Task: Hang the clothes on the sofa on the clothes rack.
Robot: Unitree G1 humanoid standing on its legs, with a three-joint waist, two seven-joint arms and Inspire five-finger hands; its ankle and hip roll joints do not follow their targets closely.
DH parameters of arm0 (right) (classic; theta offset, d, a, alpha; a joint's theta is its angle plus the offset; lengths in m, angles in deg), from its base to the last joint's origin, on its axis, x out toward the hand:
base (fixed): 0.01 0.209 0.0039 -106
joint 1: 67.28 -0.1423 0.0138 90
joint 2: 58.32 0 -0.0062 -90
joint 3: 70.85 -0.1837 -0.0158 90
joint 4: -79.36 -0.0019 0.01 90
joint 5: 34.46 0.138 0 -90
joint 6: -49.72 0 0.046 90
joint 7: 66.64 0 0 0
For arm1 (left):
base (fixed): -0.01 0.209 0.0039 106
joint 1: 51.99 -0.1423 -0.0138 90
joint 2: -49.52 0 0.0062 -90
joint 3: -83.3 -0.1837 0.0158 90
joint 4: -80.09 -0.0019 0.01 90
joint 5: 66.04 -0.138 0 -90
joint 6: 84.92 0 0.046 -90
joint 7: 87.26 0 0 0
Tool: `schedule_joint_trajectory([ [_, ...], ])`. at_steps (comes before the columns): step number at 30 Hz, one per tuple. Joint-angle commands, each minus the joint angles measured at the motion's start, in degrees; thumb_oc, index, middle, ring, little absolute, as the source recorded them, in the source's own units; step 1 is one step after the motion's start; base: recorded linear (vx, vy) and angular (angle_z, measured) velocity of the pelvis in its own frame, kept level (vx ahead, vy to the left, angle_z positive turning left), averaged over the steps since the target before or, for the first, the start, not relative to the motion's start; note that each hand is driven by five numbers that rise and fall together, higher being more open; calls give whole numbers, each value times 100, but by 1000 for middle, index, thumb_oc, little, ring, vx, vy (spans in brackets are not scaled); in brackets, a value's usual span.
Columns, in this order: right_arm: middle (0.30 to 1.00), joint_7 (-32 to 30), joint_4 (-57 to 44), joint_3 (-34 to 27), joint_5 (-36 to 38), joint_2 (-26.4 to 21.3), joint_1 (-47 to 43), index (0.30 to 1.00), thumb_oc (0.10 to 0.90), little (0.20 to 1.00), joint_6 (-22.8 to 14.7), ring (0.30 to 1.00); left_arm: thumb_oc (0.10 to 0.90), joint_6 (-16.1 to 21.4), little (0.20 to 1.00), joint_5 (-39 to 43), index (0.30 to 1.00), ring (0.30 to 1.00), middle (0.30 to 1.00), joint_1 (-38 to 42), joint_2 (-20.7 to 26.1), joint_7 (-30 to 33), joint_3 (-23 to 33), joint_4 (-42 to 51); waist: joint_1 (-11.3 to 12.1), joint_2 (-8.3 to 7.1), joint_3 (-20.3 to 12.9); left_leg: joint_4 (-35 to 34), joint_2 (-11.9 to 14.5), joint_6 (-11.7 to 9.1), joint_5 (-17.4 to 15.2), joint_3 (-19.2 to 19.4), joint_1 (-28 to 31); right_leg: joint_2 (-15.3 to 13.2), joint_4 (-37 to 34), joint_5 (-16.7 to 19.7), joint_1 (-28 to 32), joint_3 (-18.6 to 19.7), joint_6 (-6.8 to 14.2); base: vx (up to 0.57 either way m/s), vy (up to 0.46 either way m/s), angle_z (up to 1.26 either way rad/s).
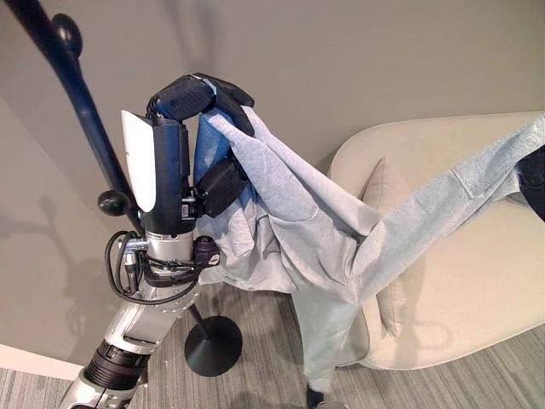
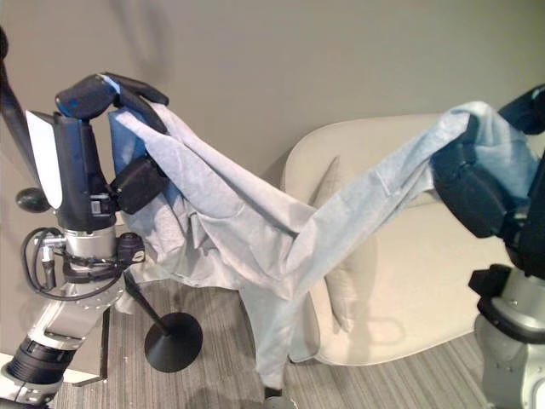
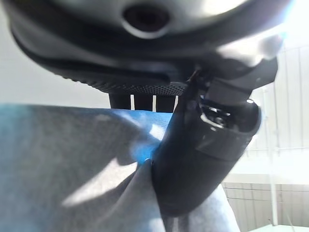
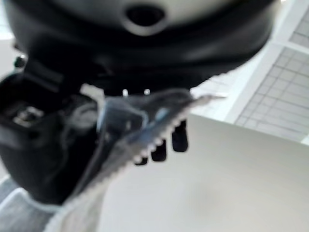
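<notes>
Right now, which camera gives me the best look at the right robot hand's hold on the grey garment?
The right eye view: the right robot hand shows curled round the grey garment. The right wrist view shows the cloth's edge pinched close up; the left eye view catches the hand at its margin.

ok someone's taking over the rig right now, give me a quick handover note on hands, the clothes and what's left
Left hand: shut on one end of the grey garment, raised high next to the dark clothes rack.
Right hand: shut on the other end, held out over the beige sofa.
The garment hangs stretched between both hands, off the sofa, its middle sagging towards the floor.
Done: garment picked up and lifted.
Left: it is not on the rack yet. Probably bring it onto one of the rack's knobs, then let go with both hands.
</notes>
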Motion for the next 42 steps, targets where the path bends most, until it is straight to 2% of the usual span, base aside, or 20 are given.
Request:
schedule_joint_trajectory([
  [1,300,-386,-530,-700,208,-618,-343,300,400,300,86,300,400,246,300,-134,300,300,300,1238,126,494,386,300,-32,-39,-317,54,199,-232,-82,-81,475,8,261,117,232,-123,804,-19,-29,-7],
  [3,300,-397,-473,-721,246,-757,-441,300,400,300,59,300,400,275,300,-43,300,300,300,1624,-39,536,253,282,-111,-25,-358,55,198,-239,-90,-46,504,20,236,138,233,-75,808,-16,-35,-7],
  [6,300,-378,-488,-665,291,-712,-502,300,400,300,40,300,400,393,300,377,300,300,300,1834,-329,233,-110,291,-173,9,-373,55,200,-231,-97,-28,526,43,207,153,237,-38,808,-8,-30,-8],
  [8,300,-341,-568,-593,284,-607,-581,300,400,300,133,300,400,488,300,1775,300,300,300,1736,-933,-678,-903,194,-267,49,-336,64,212,-206,-109,-43,541,64,202,163,231,42,808,-25,-37,-8],
  [9,300,-339,-575,-607,279,-602,-554,300,400,300,142,300,400,486,300,1868,300,300,300,1742,-938,-761,-892,189,-251,44,-346,60,210,-199,-96,-35,540,62,201,170,230,33,807,0,0,0],
  [11,300,-256,-592,-618,255,-580,-544,300,400,300,259,300,400,395,300,2572,300,300,300,1584,-1113,-1436,-1229,138,-268,60,-325,62,216,-189,-86,-55,533,72,195,172,223,59,803,-13,-13,-2],
  [13,300,-187,-616,-683,220,-594,-501,300,400,300,352,300,400,309,300,3127,300,300,300,1389,-1081,-1991,-1382,222,-257,77,-313,65,239,-191,-67,-78,527,90,195,144,222,96,795,-31,-38,-3],
  [14,300,-115,-660,-746,153,-573,-495,300,400,300,419,300,400,295,300,3326,300,300,300,1271,-973,-2217,-1287,451,-232,103,-311,68,276,-199,-43,-87,531,114,190,89,229,120,786,-22,-35,-3],
  [16,300,-91,-696,-765,129,-560,-490,300,400,300,436,300,400,284,300,3397,300,300,300,1234,-934,-2245,-1200,538,-238,110,-310,69,292,-206,-33,-82,540,132,189,64,230,133,781,-23,-31,-5],
  [18,300,-63,-708,-855,67,-596,-463,300,400,300,469,300,400,311,300,3360,300,300,300,1311,-838,-2082,-834,759,-239,88,-334,76,373,-240,24,-73,562,195,194,-48,245,174,758,-39,-62,-6],
  [25,300,-10,-695,-1017,81,-832,-505,300,400,300,419,300,400,396,300,2941,300,300,300,1815,-638,-1525,-99,1159,-228,85,-336,141,713,-433,315,-46,598,442,167,-270,306,218,619,-35,-108,-8],
  [26,300,36,-720,-1034,73,-904,-500,300,400,300,366,300,400,481,300,2811,300,300,300,2014,-588,-1330,198,1288,-165,23,-425,163,827,-453,415,-48,620,513,153,-329,340,241,590,-41,-134,-3],
  [29,300,91,-729,-1033,115,-969,-605,300,400,300,297,300,400,492,300,2552,300,300,300,2130,-471,-1080,467,1445,-106,90,-383,191,957,-462,541,-66,650,626,140,-385,402,248,514,-41,-141,-3],
  [30,300,105,-718,-1027,136,-985,-630,300,400,300,269,300,400,509,300,2372,300,300,300,2189,-336,-883,730,1472,-4,95,-425,197,1022,-462,632,-103,668,670,133,-416,450,245,486,-31,-107,0],
  [33,300,109,-684,-1005,141,-1036,-695,300,400,300,278,300,400,523,300,2233,300,300,300,2187,-222,-636,964,1490,69,130,-443,180,1074,-462,705,-132,712,724,127,-431,523,213,452,-20,-87,6],
  [34,300,129,-644,-1021,145,-1088,-704,300,400,300,266,300,400,528,300,2091,300,300,300,2150,-18,-429,1265,1455,144,156,-472,161,1119,-462,777,-140,758,766,114,-468,564,210,425,-18,-82,17],
  [36,300,129,-631,-1015,158,-1113,-729,300,400,300,254,300,400,522,300,1998,300,300,300,2167,95,-324,1389,1453,195,183,-493,165,1129,-462,794,-148,775,780,117,-488,588,207,406,-8,-68,12],
  [37,300,114,-632,-970,179,-1128,-798,300,400,300,208,300,400,504,300,1765,300,300,300,2251,311,-72,1567,1414,250,226,-520,174,1156,-462,822,-172,800,814,105,-521,644,215,382,3,-77,10],
  [42,300,46,-590,-943,192,-1190,-909,300,400,300,124,300,400,406,300,1242,300,300,300,2503,864,464,1836,1266,349,310,-608,134,1172,-462,878,-217,861,850,80,-531,742,161,370,9,-33,9],
])
